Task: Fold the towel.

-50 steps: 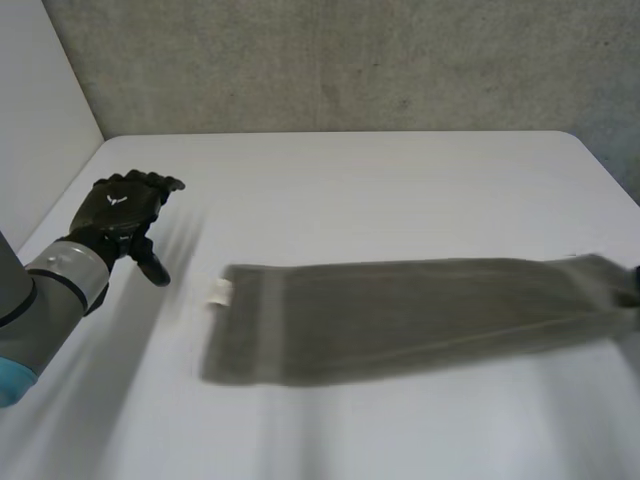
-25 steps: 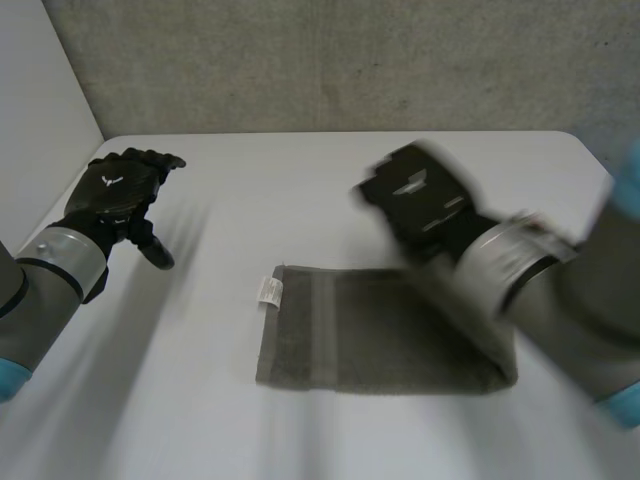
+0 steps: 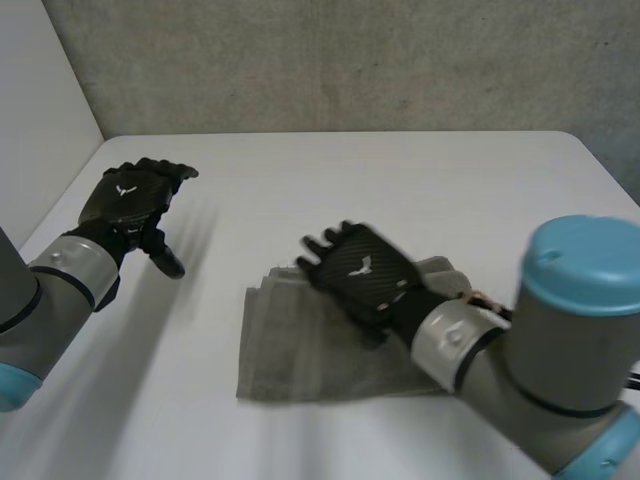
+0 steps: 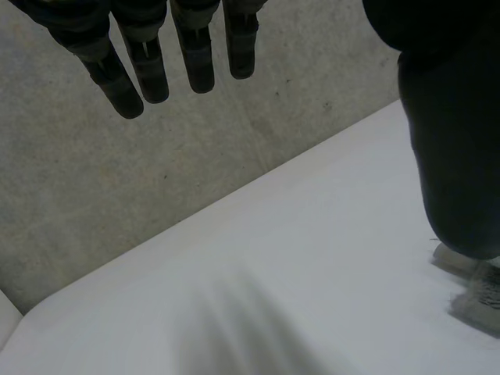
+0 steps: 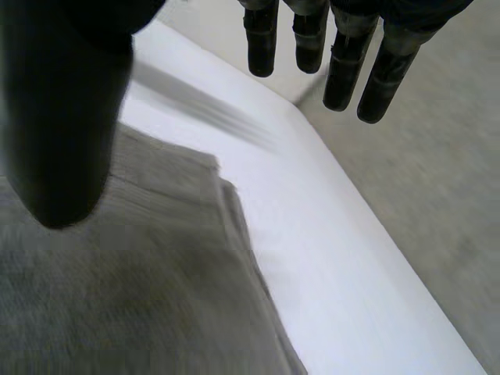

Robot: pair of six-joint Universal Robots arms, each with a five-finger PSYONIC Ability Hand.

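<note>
The towel (image 3: 290, 345) lies near the middle of the surface (image 3: 350, 170), already doubled into a short stack of layers with uneven edges, so at least one fold looks done. The right hand (image 3: 360, 270) is over it, fingers straight, gripping nothing. The left hand (image 3: 125, 200) hangs open well apart; another fold or some tidying probably remains.

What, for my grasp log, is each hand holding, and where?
Nothing is held. The right hand is open over the towel; the left hand is open, apart from it.
</note>
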